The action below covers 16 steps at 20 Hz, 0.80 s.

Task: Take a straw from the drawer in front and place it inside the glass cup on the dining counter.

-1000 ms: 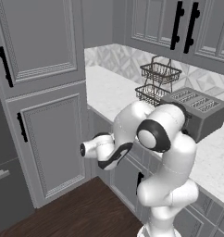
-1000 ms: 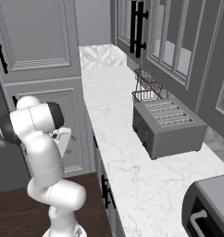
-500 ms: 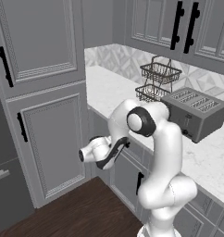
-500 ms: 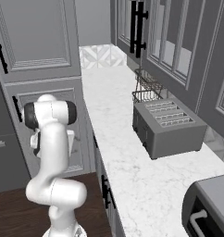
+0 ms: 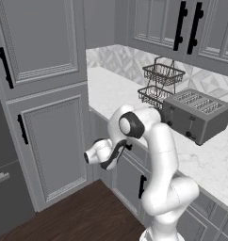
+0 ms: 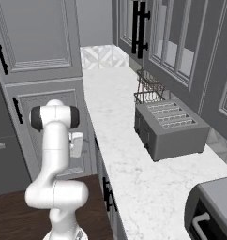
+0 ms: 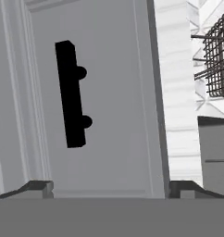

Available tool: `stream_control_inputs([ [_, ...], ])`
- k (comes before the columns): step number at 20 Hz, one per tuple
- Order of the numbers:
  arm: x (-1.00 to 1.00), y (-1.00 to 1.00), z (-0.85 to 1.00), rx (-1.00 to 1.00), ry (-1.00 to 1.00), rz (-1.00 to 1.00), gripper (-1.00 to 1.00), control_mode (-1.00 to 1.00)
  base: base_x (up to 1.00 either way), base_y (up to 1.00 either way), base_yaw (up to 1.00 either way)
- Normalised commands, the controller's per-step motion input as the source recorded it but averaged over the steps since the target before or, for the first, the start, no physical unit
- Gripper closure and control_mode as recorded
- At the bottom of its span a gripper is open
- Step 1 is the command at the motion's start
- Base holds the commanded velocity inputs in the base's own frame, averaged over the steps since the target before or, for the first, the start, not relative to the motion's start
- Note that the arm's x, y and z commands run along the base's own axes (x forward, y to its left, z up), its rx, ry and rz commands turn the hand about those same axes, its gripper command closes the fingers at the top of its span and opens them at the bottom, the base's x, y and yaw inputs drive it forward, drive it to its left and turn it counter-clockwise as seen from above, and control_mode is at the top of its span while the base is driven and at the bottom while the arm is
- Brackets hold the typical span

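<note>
The drawer (image 7: 114,92) faces my hand as a closed grey framed panel, and its black handle (image 7: 71,95) stands left of centre, rolled on end in the hand view. My gripper (image 7: 111,187) is open, its fingertips (image 7: 40,187) spread wide, a short way off the panel and touching nothing. In the left base view the hand (image 5: 111,157) points at the drawer front (image 5: 140,157) just under the wall counter's edge. The white hand (image 6: 77,143) also shows beside the cabinets in the right base view. The straw, the glass cup and the dining counter are out of view.
On the marble wall counter (image 5: 111,92) stand a grey toaster (image 5: 196,115) and a two-tier wire basket (image 5: 160,82). Tall grey cabinet doors (image 5: 50,136) rise to the left. A cabinet door with a black handle (image 5: 142,186) sits below the drawer. Dark wood floor (image 5: 73,212) lies in front.
The arm's elbow has swung left, toward the tall cabinet, while the hand has stayed almost where it was in front of the drawer.
</note>
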Motion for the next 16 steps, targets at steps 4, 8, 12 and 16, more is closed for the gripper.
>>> stream_control_inputs([
  [4, 0.42, -0.27, -0.37, 0.0, -0.03, 0.0, -1.0, -1.0, 0.0, 0.0, 0.0],
  [8, 0.36, -0.19, -0.38, 0.0, -0.07, 0.01, -1.0, -1.0, 0.0, 0.0, 0.0],
  [12, 0.37, -0.07, -0.4, 0.0, -0.08, 0.03, -1.0, -1.0, 0.0, 0.0, 0.0],
  [16, 0.37, 0.0, -0.37, 0.0, -0.12, 0.05, -1.0, -1.0, 0.0, 0.0, 0.0],
])
